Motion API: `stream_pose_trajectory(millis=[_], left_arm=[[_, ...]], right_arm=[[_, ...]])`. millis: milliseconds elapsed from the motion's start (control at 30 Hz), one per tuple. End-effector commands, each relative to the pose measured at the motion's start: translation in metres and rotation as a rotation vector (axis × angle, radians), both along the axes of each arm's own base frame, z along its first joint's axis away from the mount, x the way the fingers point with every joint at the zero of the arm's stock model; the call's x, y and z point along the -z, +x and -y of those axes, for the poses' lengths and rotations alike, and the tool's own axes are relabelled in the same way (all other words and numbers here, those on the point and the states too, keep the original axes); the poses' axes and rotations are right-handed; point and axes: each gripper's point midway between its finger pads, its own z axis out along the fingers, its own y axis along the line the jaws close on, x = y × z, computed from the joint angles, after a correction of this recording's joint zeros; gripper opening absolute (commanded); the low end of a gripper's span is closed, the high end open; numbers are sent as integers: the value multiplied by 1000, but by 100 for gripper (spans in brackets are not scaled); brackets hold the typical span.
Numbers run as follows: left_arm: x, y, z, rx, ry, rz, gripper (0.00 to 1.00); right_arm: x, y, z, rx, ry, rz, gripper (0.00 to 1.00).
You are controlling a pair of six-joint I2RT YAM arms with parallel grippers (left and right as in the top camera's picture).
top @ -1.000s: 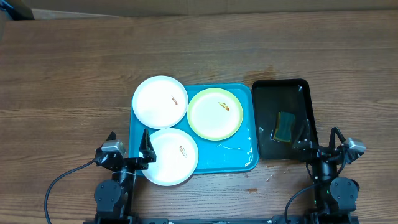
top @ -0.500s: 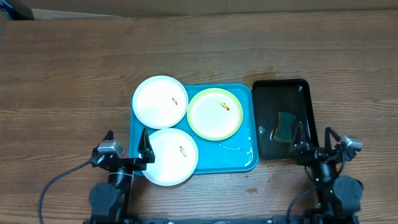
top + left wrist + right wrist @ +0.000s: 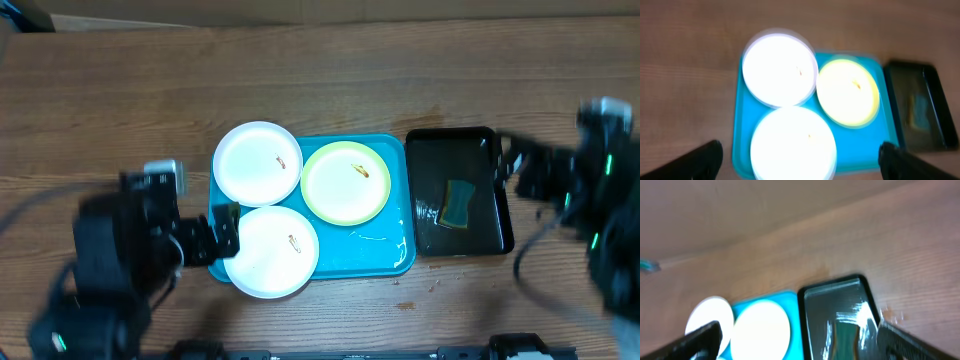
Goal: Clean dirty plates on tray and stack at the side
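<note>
Turquoise tray (image 3: 396,252) sits mid-table, and all three plates rest on it. The far white plate (image 3: 258,163) hangs over the tray's far left corner. The near white plate (image 3: 270,252) hangs over the near rim. The yellow-green plate (image 3: 346,182) lies fully inside the tray, touching or just beside both of the others. Each plate carries a small orange-brown smear, and I see wet glints on the bare tray floor to the right of the near plate. Just beside the tray on the right is a black tray (image 3: 452,133) with a green and yellow sponge (image 3: 459,203) lying in it. Everything rests on the brown wooden table (image 3: 120,100). My left gripper (image 3: 800,160) hangs over the tray's near left side with its fingers (image 3: 705,159) spread wide and nothing between them. My right gripper (image 3: 800,342) is likewise spread wide and holding nothing, looking down toward the black tray. Both arms are badly blurred in the overhead view, so I cannot place them more exactly.
</note>
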Motion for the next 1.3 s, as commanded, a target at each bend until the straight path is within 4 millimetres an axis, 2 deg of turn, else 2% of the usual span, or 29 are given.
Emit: stream_pose_trajectory(millis=[0,33,67,100,133,167,233,267,367,433,600,733,800,933,1100,1167,1267], left_arm=[[-19,11,11,59,-21,-108,100],[-19,12,13,66,-29,-140,99],[-15,14,17,83,-44,-180,90],[-9,15,22,109,-58,-224,73],[-1,17,25,114,-65,-262,64],[9,18,26,108,-73,-306,60],[29,23,29,81,-82,-366,70],[40,26,30,64,-81,-389,71],[70,35,39,44,-83,-408,68],[82,43,48,35,-102,-397,65],[113,64,78,24,-136,-367,63],[143,79,98,33,-53,-367,65],[162,87,115,67,-35,-391,68],[191,97,123,67,-17,-439,70],[219,103,127,26,-16,-498,72],[223,106,128,26,-16,-497,78],[216,114,129,24,-29,-465,83]], right_arm=[[-27,10,-20,-108,50,-60,100],[-29,10,-23,-131,55,-88,100],[-29,10,-26,-154,50,-124,98],[-25,9,-27,-157,56,-175,79],[-20,8,-26,-154,59,-220,71],[-11,6,-27,-154,61,-268,67],[4,1,-29,-162,61,-344,67],[13,-1,-33,-173,59,-377,68],[38,-3,-44,-208,19,-441,71],[58,-4,-47,-215,-23,-489,74],[128,-5,-26,-37,-123,-666,78],[181,10,-27,-26,-135,-700,81],[207,19,-28,-28,-139,-711,81],[230,28,-28,-22,-154,-730,85],[247,39,-19,9,-208,-741,87],[252,40,-20,8,-209,-751,90],[263,39,-20,8,-216,-788,93]])
